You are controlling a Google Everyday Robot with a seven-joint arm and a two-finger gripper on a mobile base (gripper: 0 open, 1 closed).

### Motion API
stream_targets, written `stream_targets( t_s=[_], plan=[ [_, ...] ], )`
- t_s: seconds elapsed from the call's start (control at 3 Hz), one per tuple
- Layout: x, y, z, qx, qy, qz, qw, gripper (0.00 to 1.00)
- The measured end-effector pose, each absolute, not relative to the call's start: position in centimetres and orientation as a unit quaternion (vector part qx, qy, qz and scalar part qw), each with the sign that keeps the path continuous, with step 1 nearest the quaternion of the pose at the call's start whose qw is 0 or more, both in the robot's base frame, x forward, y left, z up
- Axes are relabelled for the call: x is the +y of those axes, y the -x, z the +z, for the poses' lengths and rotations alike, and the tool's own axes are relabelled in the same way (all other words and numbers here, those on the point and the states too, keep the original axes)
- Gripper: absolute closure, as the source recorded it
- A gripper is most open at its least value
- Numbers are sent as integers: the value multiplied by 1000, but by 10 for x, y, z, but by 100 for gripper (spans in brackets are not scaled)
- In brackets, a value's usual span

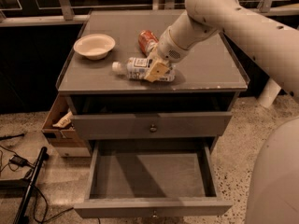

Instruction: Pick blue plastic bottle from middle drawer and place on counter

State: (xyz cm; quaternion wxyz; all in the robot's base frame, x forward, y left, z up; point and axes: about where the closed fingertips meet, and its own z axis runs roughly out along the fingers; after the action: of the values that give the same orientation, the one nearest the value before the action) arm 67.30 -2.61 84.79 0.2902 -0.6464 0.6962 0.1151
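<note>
**Gripper clamped on the bottle, low over the front of the counter**

The gripper [156, 72] sits at the front middle of the counter [205, 64], reaching down from the arm that comes in from the upper right. Its tan fingers are closed across the blue plastic bottle [134, 67], one pad lying over the body just past the label.

The bottle lies on its side, with its long axis running left to right, roughly along the counter's front edge and slightly tilted. The white cap [116, 66] points left, toward the white bowl [94, 45]. The base end pokes out on the gripper's right. The grip therefore falls toward the base half, not at the middle. Whether the bottle already rests fully on the surface or hangs just above it cannot be told; it looks at most barely clear.

The red soda can [147, 40] lies just behind the gripper, close to the wrist but apart from the bottle. The middle drawer [149, 174] stands pulled out below, with nothing on its floor.

The placing looks nearly finished. What remains is likely to let go and lift straight up. Because the bottle is round and lies lengthwise along the edge, it may roll forward or back once freed. A retreat toward the rear could also brush the can.
</note>
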Motion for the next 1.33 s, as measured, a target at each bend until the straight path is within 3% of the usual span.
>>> stream_targets(
  t_s=[1.33],
  plan=[
    [-26, -673, 848, 696, 646, 115, 290, 3]
  ],
)
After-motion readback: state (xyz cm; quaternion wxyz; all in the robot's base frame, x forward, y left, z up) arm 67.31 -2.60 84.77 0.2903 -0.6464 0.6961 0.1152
